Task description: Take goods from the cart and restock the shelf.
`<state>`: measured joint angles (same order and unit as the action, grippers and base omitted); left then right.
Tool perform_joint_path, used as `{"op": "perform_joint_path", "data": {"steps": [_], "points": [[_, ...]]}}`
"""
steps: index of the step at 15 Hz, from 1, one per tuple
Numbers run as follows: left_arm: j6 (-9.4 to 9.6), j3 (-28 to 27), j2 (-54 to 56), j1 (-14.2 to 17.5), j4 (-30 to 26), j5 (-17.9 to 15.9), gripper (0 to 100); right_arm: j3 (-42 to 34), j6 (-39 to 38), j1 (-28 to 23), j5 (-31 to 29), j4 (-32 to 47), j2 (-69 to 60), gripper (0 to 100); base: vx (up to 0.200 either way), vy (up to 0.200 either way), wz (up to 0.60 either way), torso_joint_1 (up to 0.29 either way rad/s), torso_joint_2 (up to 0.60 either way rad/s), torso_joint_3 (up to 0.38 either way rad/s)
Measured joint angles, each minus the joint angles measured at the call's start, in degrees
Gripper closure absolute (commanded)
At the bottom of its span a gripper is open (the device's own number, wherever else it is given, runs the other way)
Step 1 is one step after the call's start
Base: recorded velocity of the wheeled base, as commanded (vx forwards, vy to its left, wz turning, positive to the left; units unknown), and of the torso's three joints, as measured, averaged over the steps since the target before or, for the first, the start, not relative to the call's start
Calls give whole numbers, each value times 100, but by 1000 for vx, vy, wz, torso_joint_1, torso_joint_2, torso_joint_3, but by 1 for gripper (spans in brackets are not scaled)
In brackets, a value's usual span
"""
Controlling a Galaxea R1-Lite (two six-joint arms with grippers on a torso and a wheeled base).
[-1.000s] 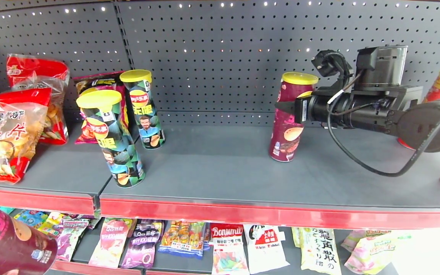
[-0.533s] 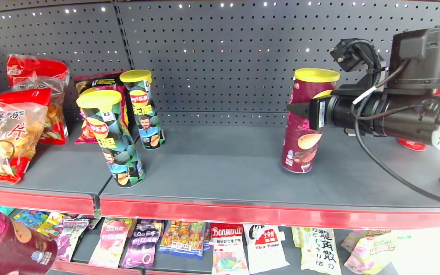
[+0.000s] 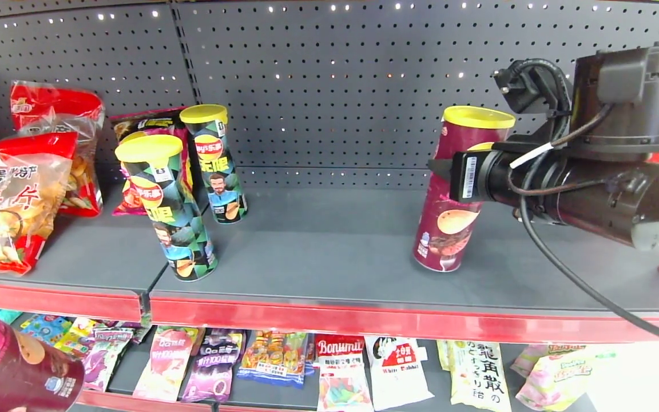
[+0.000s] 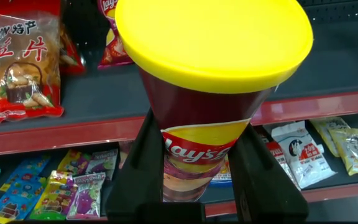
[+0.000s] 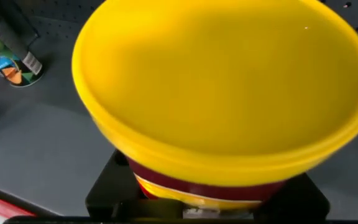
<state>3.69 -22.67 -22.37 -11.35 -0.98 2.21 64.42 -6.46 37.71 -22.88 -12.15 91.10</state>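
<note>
Right claw (image 3: 449,167) gripping maroon can (image 3: 447,229) high up, just under its yellow-lidded top; far finger hiding behind can. Can tilting, top leaning toward right end of shelf (image 3: 329,252), base sitting in right half, nearer front edge than back panel. Whether base is touching board is hard to judge. Second maroon can (image 3: 15,366) getting cut off at lower left, below shelf's front edge. Left claw (image 4: 201,177) clamping it near lidded end. Both cans showing chip picture.
</note>
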Motion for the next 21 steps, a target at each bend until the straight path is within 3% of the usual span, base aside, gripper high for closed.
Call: {"op": "perform_joint_path", "data": {"steps": [7, 21], "points": [[18, -4, -4, 2, 2, -2, 100, -66, -168, 438, -1237, -601, 344, 100, 0, 0, 0, 0, 0, 0], [24, 68, 18, -2, 7, 6, 100, -354, -194, 1133, -1741, -629, 452, 100, 0, 0, 0, 0, 0, 0]]}}
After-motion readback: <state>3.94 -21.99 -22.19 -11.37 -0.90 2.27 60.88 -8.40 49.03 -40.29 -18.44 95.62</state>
